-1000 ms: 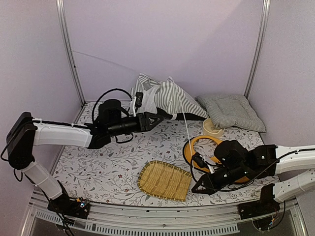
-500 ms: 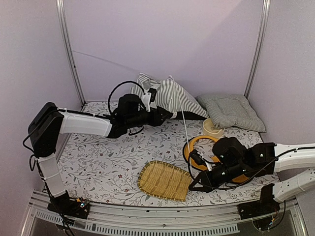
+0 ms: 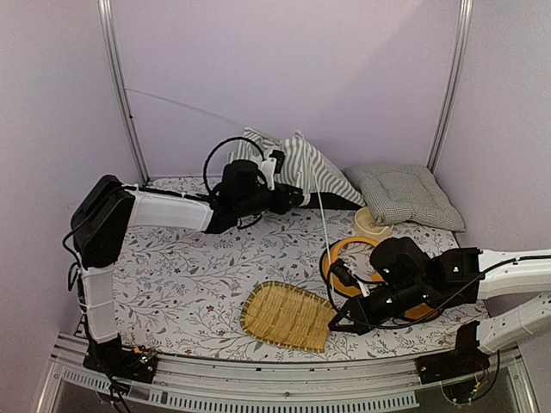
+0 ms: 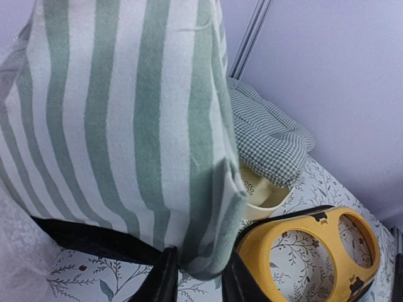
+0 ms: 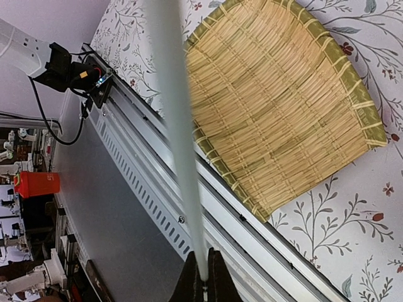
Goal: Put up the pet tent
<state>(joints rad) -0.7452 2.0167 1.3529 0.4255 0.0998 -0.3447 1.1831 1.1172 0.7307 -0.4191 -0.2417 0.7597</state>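
Note:
The pet tent point(image 3: 303, 168) lies collapsed at the back of the table as a heap of grey-green and white striped fabric point(image 4: 126, 126). My left gripper point(image 3: 295, 199) reaches its lower front edge. In the left wrist view a fold of the striped cloth fills the gap of the left gripper point(image 4: 200, 280), touching both fingers. A thin white pole point(image 3: 325, 231) runs from the tent down to my right gripper point(image 3: 335, 324), near the front of the table. The right gripper point(image 5: 203, 280) is shut on the pole point(image 5: 176, 126).
A woven bamboo tray point(image 3: 287, 315) lies front centre, right beside the right gripper. A yellow two-hole bowl stand point(image 3: 343, 251) and a cream bowl point(image 3: 372, 222) sit right of centre. A checked cushion point(image 3: 403, 194) lies back right. Metal frame posts point(image 3: 120, 86) stand at the back corners.
The left arm has stretched further right to the tent's lower edge and its jaws have narrowed onto the fabric fold. The right gripper has shifted slightly left with the pole.

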